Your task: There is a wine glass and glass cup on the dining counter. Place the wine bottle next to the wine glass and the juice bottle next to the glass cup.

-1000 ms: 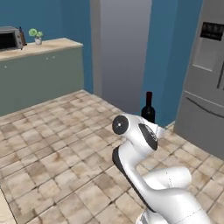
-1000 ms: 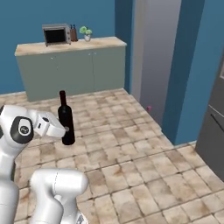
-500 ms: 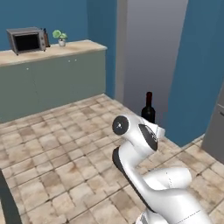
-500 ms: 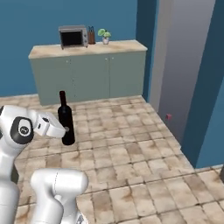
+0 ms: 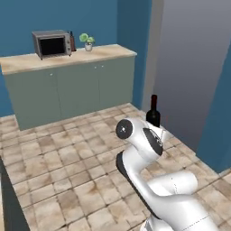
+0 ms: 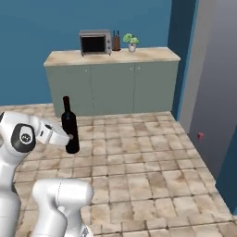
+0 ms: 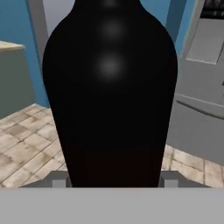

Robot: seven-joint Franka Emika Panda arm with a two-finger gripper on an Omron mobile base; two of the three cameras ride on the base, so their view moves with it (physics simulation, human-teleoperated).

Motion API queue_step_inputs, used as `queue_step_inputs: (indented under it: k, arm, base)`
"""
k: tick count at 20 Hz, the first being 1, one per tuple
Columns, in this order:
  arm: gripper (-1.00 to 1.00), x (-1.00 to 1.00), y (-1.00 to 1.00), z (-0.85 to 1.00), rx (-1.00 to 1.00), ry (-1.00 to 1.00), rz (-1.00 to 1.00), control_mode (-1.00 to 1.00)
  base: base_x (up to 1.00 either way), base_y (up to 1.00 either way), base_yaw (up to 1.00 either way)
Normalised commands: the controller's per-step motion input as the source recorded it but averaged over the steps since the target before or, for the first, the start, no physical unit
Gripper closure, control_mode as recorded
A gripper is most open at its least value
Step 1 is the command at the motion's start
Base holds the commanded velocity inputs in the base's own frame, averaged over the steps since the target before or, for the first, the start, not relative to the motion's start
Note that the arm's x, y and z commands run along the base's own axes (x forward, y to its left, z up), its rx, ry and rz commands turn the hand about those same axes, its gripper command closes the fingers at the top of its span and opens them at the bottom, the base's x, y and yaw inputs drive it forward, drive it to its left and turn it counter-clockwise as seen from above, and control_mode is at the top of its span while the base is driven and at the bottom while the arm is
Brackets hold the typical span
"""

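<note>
Swinging with the driving base, both base views now turn further toward the short grey-green cabinet [image 6: 111, 88] with beige tabletop, its steel microwave [image 6: 95, 42] nearer centre than 1 second ago. Against the arm nothing shifted: the slim near-black glass wine bottle [image 6: 70, 126] stands upright, long axis vertical, directly ahead of the hand [image 6: 70, 137], which is clamped on its lower body, forearm level, above the tiled floor [image 6: 139, 171].

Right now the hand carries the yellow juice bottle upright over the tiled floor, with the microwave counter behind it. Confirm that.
Not the juice bottle: the hand carries the slim, near-black wine bottle, as the right base view shows. It is upright over the tiled floor, with the microwave counter behind it.
</note>
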Motion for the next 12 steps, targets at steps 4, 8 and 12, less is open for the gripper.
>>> queue_step_inputs:
  k: [4, 8, 12]
  arm:
    - [1.00, 0.00, 0.00, 0.00, 0.00, 0.00, 0.00, 1.00]
    - [1.00, 0.00, 0.00, 0.00, 0.00, 0.00, 0.00, 1.00]
    - [1.00, 0.00, 0.00, 0.00, 0.00, 0.00, 0.00, 1.00]
  base:
    - [0.87, -0.01, 0.31]
    - [0.85, -0.01, 0.35]
    - [0.82, 0.00, 0.40]
